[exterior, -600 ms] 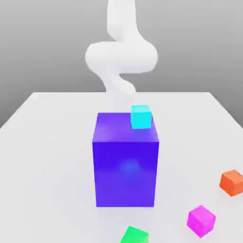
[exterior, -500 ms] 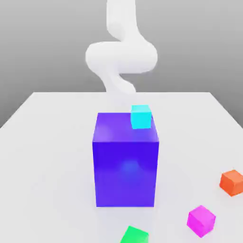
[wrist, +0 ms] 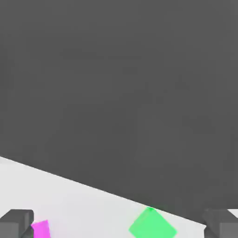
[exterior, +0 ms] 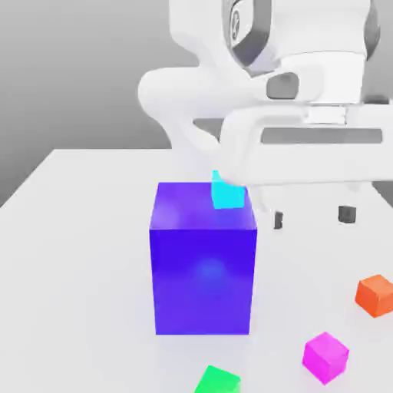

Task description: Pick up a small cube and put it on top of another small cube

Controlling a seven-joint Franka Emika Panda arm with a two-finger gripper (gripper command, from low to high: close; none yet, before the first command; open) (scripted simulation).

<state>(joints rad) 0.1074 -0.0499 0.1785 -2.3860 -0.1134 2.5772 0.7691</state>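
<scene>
The small magenta-pink cube lies on the white table near the front, toward the exterior view's right; the hand view catches it beside one fingertip. My gripper hangs open well above the table, to the right of the big blue-violet block and higher than the pink cube, its two dark fingertips spread wide with nothing between them. A small cyan cube rests on the block's top, at its far right corner, partly behind my white hand.
A small orange cube sits at the exterior view's right edge of the table. A small green cube lies at the front edge, also in the hand view. The tall block stands mid-table.
The arm has swung forward and down: the hand and its open fingers now hang in front, right of the block, where before only the arm's far links showed. The cubes have not moved.
</scene>
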